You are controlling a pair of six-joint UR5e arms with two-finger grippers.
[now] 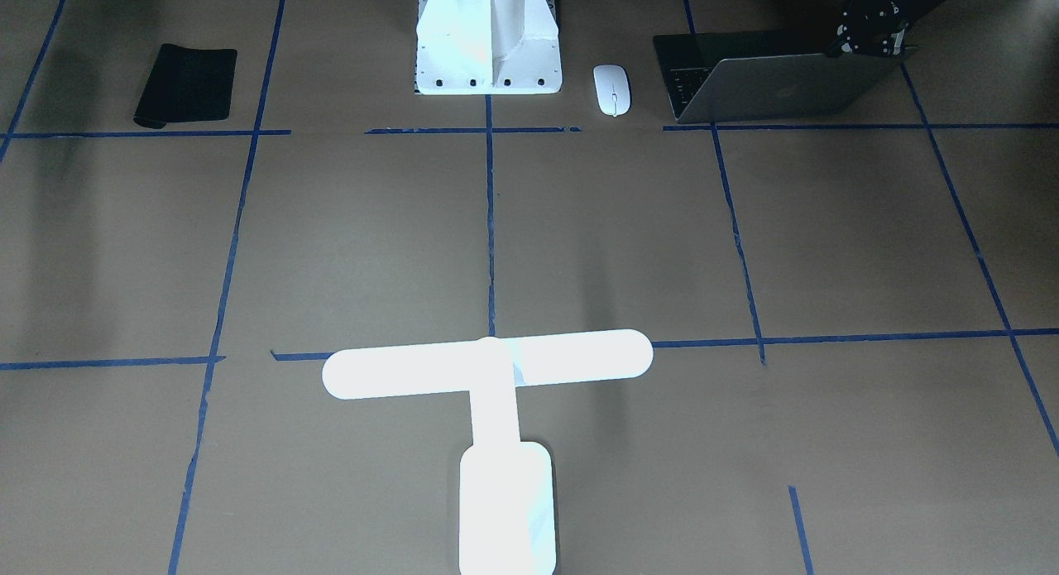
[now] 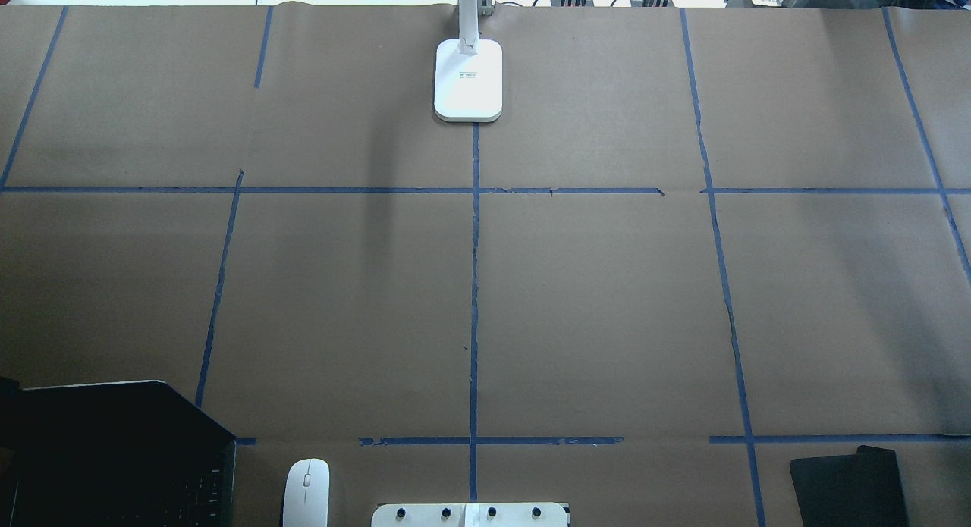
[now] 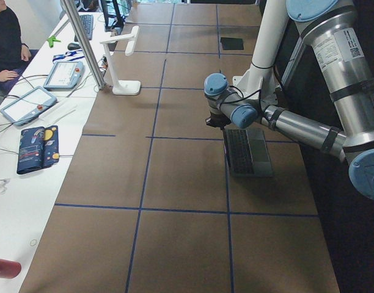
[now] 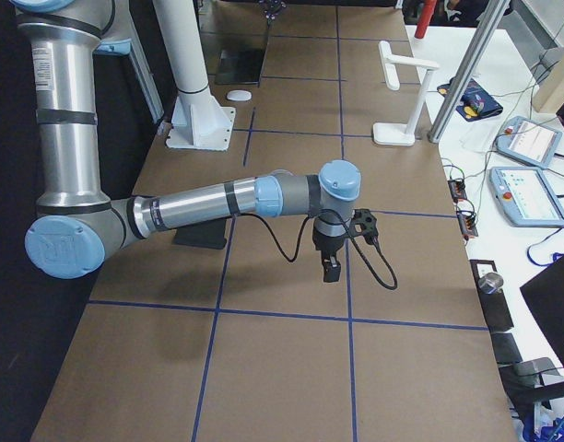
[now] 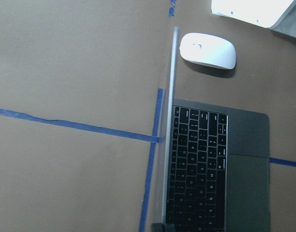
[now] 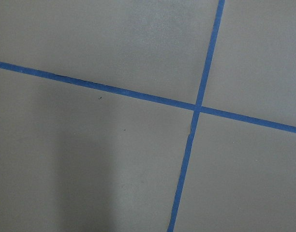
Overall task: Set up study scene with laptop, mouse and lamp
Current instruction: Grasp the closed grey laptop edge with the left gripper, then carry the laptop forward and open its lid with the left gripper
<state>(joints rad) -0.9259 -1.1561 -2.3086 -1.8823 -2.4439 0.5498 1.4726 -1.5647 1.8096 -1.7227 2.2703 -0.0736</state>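
The grey laptop [image 1: 778,87] stands open near the robot's base on its left side, lid upright. It also shows in the overhead view [image 2: 114,451] and the left wrist view [image 5: 199,169]. My left gripper [image 1: 869,41] sits at the lid's top edge and looks shut on it. The white mouse [image 1: 612,89] lies between the laptop and the pedestal, apart from both. The white lamp [image 1: 488,372] stands upright at the far middle edge of the table [image 2: 468,79]. My right gripper [image 4: 330,267] hangs over bare table; it is open.
The white robot pedestal [image 1: 488,37] stands at the near middle edge. A black mouse pad [image 1: 186,85] lies on the robot's right side. Blue tape lines [image 6: 196,108] cross the brown paper cover. Tablets and cables lie beyond the far edge [image 4: 531,175].
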